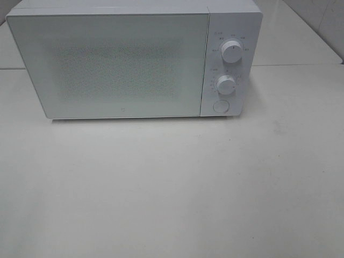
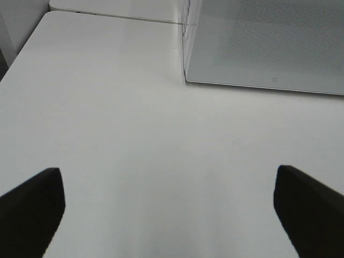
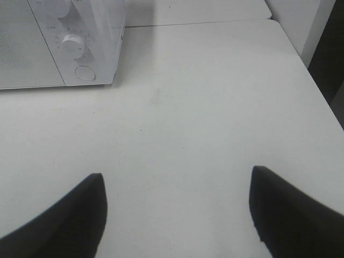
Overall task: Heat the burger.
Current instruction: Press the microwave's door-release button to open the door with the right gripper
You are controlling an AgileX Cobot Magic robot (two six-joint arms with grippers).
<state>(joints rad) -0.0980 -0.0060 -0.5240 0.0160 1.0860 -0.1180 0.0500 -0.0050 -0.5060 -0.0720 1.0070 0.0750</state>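
Observation:
The burger is out of view in all three frames. A white microwave [image 1: 134, 59] stands at the back of the table with its door shut; its front corner [image 2: 263, 48] shows in the left wrist view and its knob side [image 3: 64, 43] in the right wrist view. My left gripper [image 2: 169, 209] is open over bare table, its dark fingers [image 2: 32, 209] wide apart and nothing between them. Open too is my right gripper [image 3: 177, 215], its fingers [image 3: 290, 215] empty above the table. Neither gripper appears in the exterior high view.
On the microwave's right panel sit two round knobs [image 1: 231, 51] [image 1: 226, 84] and a round button [image 1: 221, 106]. The white table [image 1: 172, 188] stretches in front. Its right edge [image 3: 317, 91] shows in the right wrist view.

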